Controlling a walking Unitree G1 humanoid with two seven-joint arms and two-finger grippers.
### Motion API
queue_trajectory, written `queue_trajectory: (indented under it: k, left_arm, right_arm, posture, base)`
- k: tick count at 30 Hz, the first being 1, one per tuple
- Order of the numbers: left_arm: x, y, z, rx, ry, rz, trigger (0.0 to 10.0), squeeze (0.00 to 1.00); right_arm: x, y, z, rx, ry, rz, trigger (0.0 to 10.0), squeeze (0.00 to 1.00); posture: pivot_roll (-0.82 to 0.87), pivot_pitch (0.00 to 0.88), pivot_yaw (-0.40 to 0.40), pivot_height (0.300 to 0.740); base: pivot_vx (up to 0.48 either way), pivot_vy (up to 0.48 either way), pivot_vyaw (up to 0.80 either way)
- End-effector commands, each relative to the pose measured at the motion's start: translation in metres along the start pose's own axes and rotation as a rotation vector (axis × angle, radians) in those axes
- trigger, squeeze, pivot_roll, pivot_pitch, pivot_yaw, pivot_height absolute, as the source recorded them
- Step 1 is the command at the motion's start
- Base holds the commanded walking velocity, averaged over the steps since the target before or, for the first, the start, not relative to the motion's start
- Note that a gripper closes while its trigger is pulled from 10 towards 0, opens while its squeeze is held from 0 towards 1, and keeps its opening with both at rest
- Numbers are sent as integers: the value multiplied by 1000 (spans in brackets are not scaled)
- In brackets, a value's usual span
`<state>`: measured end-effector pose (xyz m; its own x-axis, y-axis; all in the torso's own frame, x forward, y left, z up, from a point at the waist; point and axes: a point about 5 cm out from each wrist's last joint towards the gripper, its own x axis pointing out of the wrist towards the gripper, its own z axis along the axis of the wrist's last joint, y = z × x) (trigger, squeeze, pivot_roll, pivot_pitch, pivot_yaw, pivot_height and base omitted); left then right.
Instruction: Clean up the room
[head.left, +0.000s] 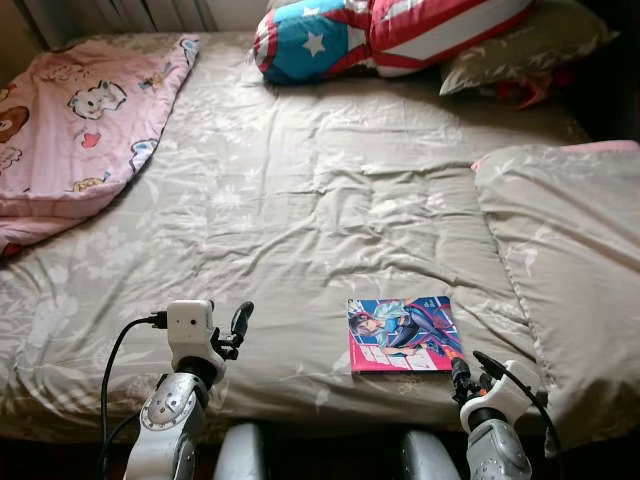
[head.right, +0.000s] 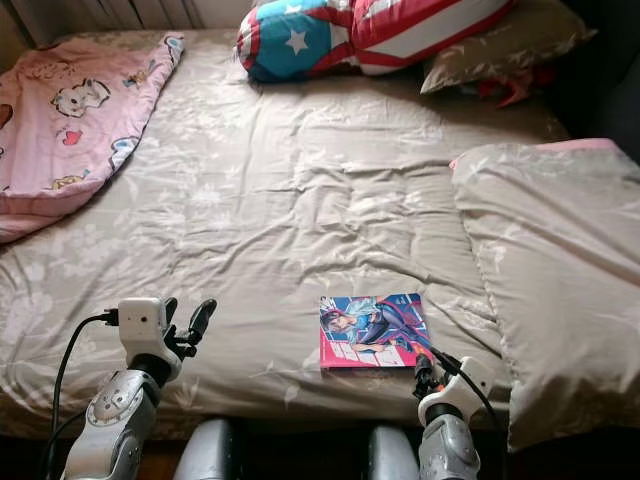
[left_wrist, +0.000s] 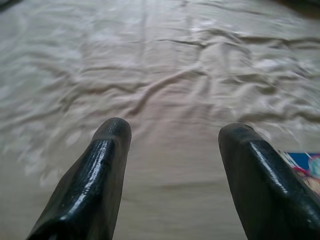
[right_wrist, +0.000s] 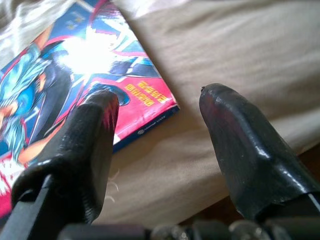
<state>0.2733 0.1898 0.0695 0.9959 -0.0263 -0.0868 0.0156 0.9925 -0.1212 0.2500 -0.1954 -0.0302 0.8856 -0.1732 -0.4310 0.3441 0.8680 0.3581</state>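
Observation:
A colourful comic book (head.left: 402, 334) lies flat on the beige bedspread (head.left: 300, 200) near the bed's front edge. My right gripper (head.left: 468, 372) hovers just at the book's near right corner, fingers open, one finger over the book's (right_wrist: 60, 75) cover corner. My left gripper (head.left: 240, 322) is raised over the bedspread to the book's left, fingers open with nothing between them; a corner of the book (left_wrist: 302, 165) shows beside one finger.
A pink cartoon blanket (head.left: 75, 120) lies bunched at the bed's far left. A star-and-stripe cushion (head.left: 370, 35) and a beige pillow (head.left: 520, 45) sit at the head. A folded beige duvet (head.left: 570, 260) covers the right side.

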Motion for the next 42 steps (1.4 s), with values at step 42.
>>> queue_trajectory:
  k: [42]
  left_arm:
    - [-69,17,-154,-8,791,155,10000,0]
  right_arm:
    - [-49,-70,-65,-268,483,-139,10000,0]
  posture:
    - [-74,0,-52,740]
  base:
    - [0,0,0]
